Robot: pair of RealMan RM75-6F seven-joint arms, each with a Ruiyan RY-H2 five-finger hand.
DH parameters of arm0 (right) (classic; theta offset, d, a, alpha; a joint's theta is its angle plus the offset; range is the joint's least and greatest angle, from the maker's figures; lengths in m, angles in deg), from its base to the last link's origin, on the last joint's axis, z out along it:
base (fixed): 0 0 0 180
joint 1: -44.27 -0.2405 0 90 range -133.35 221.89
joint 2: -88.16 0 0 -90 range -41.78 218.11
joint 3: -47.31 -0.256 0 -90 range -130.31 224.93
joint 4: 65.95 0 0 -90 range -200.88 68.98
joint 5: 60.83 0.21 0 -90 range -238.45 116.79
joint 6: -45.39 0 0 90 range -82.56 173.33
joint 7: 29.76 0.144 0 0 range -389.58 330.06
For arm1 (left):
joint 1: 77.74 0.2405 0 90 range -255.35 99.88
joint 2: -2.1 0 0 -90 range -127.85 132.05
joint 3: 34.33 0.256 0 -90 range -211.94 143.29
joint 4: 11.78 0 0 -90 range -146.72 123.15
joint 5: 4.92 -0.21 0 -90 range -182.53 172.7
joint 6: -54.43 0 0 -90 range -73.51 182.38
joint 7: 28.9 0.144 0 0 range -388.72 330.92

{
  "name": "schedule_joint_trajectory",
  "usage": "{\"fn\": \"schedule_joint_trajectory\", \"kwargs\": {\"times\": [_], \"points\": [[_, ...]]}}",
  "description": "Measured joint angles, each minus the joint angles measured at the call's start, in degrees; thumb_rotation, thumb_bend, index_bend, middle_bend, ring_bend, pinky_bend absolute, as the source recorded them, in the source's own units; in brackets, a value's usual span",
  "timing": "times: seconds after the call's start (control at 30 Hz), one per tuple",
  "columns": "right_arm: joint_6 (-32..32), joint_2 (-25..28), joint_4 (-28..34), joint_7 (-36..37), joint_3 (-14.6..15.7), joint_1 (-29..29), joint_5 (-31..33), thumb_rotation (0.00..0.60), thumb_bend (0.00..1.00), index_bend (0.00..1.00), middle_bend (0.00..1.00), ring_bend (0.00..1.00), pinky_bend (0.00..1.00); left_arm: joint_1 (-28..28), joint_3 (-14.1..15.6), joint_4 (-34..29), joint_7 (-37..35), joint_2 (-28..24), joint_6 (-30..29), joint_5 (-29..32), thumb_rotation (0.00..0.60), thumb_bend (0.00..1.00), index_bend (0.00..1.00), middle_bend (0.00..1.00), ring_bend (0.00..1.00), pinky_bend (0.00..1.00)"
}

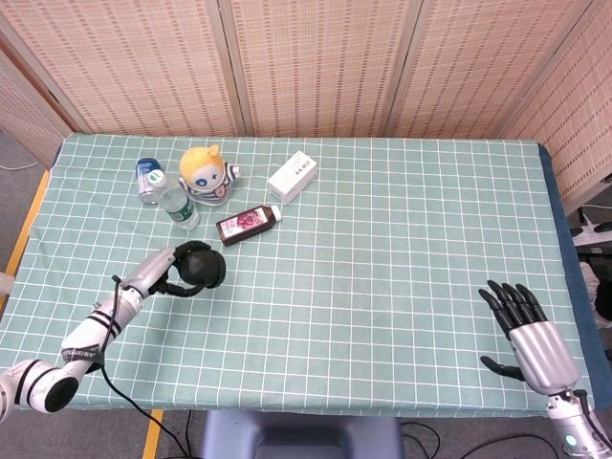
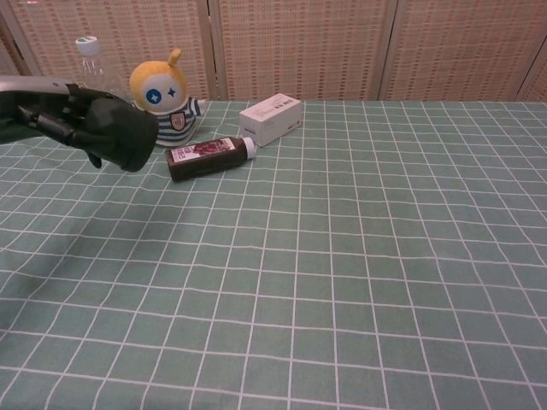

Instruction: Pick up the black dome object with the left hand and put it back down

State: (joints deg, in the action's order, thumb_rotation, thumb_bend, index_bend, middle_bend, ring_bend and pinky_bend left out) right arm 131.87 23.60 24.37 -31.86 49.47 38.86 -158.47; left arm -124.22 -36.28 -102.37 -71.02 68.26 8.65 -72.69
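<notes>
Looking down from the head view, we see our left hand [image 1: 170, 273] wrapped around the black dome [image 1: 201, 268], fingers curled over its left side, holding it above the green checked tablecloth [image 1: 382, 239] near the left edge. A dark bottle [image 1: 248, 224] lies on its side just beyond it, with a water bottle [image 1: 178, 206] and a yellow toy [image 1: 206, 172] further back. Our right hand [image 1: 531, 335] hovers at the near right corner, fingers spread and holding nothing.

In the chest view, the dome [image 2: 120, 132] hangs well clear of the cloth, tipped sideways in the left hand [image 2: 60, 120], in front of the toy [image 2: 162, 102].

We judge the tilt the main risk: set down on its edge, the dome could roll or flip. Drifting further back could also knock it against the lying bottle [image 2: 209, 157].
</notes>
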Motion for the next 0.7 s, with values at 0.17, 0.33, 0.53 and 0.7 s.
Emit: {"fn": "schedule_joint_trajectory", "kwargs": {"times": [0.17,0.33,0.53,0.7], "points": [[0.2,0.1,0.1,-0.1,0.0,0.1,-0.2,0.572,0.0,0.0,0.0,0.0,0.0,3.6,-2.5,1.2,-31.1,-0.6,-4.9,-8.1,0.6,0.37,0.69,0.69,0.51,0.43],[0.6,0.3,0.2,0.4,0.0,0.2,-0.3,0.572,0.0,0.0,0.0,0.0,0.0,6.9,-4.1,3.6,-55.4,-0.5,-11.4,-17.2,0.6,0.37,0.69,0.69,0.51,0.44],[1.0,0.6,0.3,0.8,0.0,0.3,-0.5,0.572,0.0,0.0,0.0,0.0,0.0,8.3,-3.9,7.4,-64.0,-0.1,-14.5,-24.5,0.6,0.37,0.69,0.69,0.51,0.45],[0.7,0.5,0.2,0.7,0.0,0.3,-0.5,0.572,0.0,0.0,0.0,0.0,0.0,7.9,-1.3,9.5,-58.2,-0.1,-13.2,-27.6,0.6,0.37,0.68,0.68,0.51,0.46]]}}
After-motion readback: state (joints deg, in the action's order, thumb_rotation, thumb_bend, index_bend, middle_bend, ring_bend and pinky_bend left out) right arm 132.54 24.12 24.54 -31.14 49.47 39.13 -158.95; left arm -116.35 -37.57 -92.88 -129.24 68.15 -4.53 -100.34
